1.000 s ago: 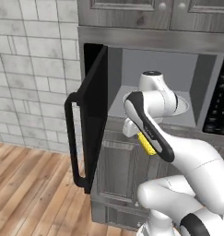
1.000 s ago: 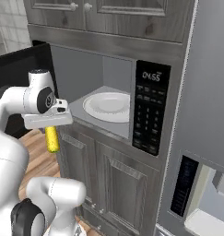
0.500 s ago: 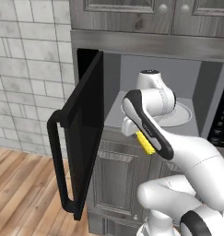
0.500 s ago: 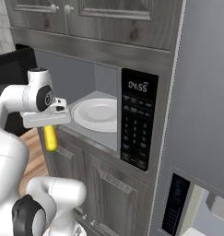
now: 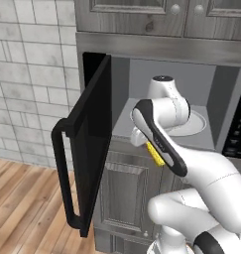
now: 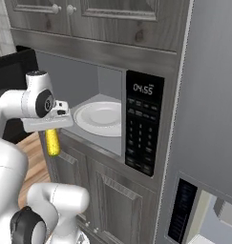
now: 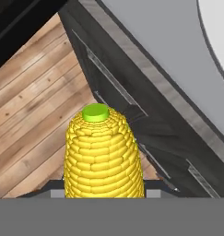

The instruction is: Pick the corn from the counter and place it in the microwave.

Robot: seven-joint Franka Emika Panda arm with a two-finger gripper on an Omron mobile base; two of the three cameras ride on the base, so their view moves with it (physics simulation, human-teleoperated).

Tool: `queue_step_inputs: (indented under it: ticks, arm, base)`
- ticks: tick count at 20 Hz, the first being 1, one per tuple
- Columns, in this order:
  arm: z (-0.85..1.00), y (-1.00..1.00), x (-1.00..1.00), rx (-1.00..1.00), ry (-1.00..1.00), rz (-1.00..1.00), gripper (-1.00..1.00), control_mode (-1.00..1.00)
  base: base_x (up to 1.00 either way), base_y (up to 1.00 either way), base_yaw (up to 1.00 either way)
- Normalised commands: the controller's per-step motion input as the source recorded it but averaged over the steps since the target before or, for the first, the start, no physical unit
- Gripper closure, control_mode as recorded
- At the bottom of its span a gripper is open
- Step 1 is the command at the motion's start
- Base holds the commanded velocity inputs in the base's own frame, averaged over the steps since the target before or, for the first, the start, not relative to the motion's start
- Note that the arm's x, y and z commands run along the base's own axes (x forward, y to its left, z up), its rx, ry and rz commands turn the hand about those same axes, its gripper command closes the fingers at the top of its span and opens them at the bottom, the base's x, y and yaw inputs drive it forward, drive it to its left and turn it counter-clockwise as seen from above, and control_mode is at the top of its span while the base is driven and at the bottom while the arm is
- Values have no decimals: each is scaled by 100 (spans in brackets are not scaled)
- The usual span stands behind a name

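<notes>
From the left base view, the corn [image 5: 154, 154] hangs below the white wrist, a yellow sliver poking down in front of the cabinet face just under the open mouth of the microwave [image 5: 166, 94]; the black door [image 5: 90, 149] stands swung wide to the left, and the white turntable plate [image 5: 194, 123] lies bare inside. So the pick is done — the cob is off the counter and in the air — but it sits lower than the microwave floor and outside the opening. From the right base view the same reading holds: the gripper [image 6: 51, 129] is at the front left corner of the cavity, the cob dangling straight down from it beside the lower cabinet, while the plate further in carries nothing. In the hand view the cob fills the lower middle, its green stem end pointing away from the camera, with wooden floor [image 7: 35, 115] and the cabinet front [image 7: 132, 101] beyond it and the grey microwave floor up to the right. The fingers show on either side of the cob, and since it hangs free with nothing under it, I judge the pincer clenched on it. What is left, by my estimate: lift, carry inward over the plate, and release.
</notes>
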Motion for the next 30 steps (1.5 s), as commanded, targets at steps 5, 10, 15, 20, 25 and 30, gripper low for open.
queue_step_inputs:
  ticks: [5,10,15,20,25,30]
  arm:
    - [0,0,41,0,-29,-6,100,-100]
    - [3,-3,38,-9,-25,6,100,-100]
    - [40,-17,65,-1,-22,-1,100,-100]
    - [58,-50,35,0,-14,-2,100,-100]
    - [19,-43,19,-4,-6,0,100,-100]
    - [0,-36,20,-9,-5,0,100,-100]
  base:
    - [0,0,0]
    - [0,0,0]
    - [0,0,0]
    - [0,0,0]
    - [0,0,0]
    - [0,0,0]
